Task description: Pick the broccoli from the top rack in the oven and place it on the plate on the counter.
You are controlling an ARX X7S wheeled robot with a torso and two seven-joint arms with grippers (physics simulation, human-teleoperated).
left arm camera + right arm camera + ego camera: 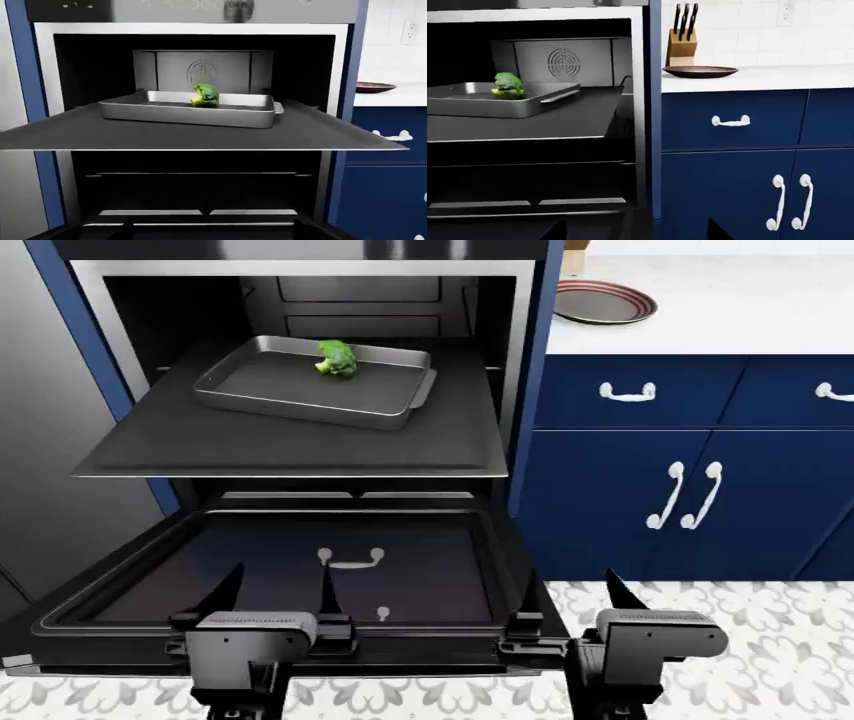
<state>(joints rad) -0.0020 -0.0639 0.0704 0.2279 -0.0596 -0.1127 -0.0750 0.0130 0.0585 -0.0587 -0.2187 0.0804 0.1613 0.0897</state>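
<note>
The small green broccoli (336, 357) sits in a rimmed grey baking tray (307, 400) on the dark top rack (294, 445), which is pulled out of the open oven (527, 360). It also shows in the left wrist view (205, 95) and the right wrist view (508, 85). The red-ringed plate (605, 302) lies on the white counter (721, 310), right of the oven. My left gripper (278, 585) and right gripper (567, 605) are both open and empty. They hang low over the front of the lowered oven door (267, 570), well below and short of the rack.
Navy cabinets (667, 470) with white handles stand under the counter. A knife block (680, 47) stands behind the plate. The blue oven surround (534, 390) separates oven and counter. The open door juts out towards me over a patterned floor.
</note>
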